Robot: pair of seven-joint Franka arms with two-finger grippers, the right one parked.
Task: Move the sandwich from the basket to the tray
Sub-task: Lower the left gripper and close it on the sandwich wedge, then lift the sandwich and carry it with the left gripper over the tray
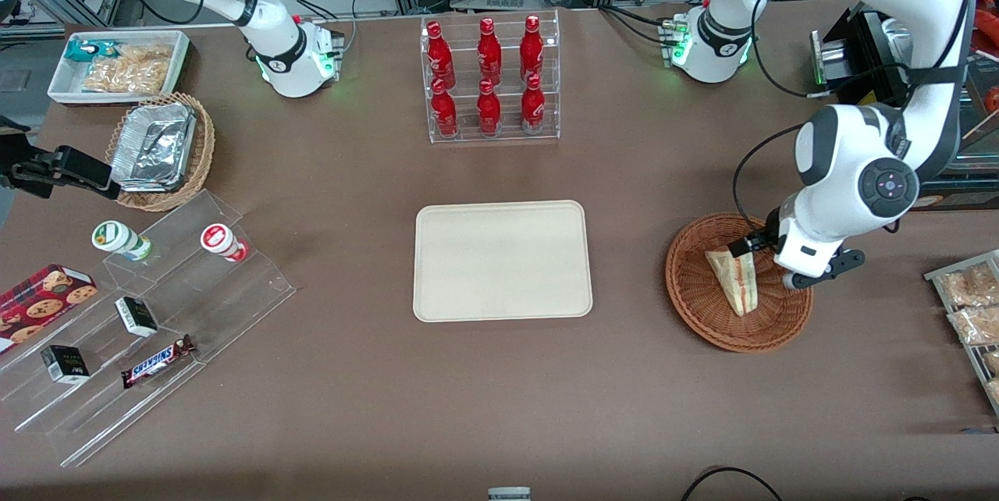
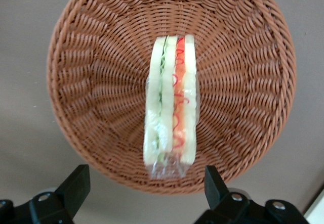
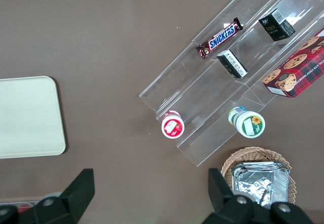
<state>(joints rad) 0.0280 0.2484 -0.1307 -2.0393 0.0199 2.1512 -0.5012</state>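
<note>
The sandwich [image 1: 734, 279], a pale bread wedge with red and green filling in clear wrap, lies in the round reddish-brown basket [image 1: 695, 306] toward the working arm's end of the table. The left gripper [image 1: 751, 245] hangs well above the basket, over the sandwich's wide end. In the left wrist view the sandwich [image 2: 169, 107] lies across the basket [image 2: 81, 87], and the gripper [image 2: 146, 184] is open, its black fingers [image 2: 76, 186] wide apart and clear of the wrap. The beige tray [image 1: 499, 261] lies flat at the table's middle and also shows in the right wrist view [image 3: 25, 118].
A clear rack of red bottles [image 1: 490, 79] stands farther from the camera than the tray. A tan basket of foil containers [image 1: 160, 150], a white bin of snacks [image 1: 117, 64] and a stepped acrylic stand [image 1: 140, 314] lie toward the parked arm's end. Snack packets [image 1: 972, 306] lie beside the basket.
</note>
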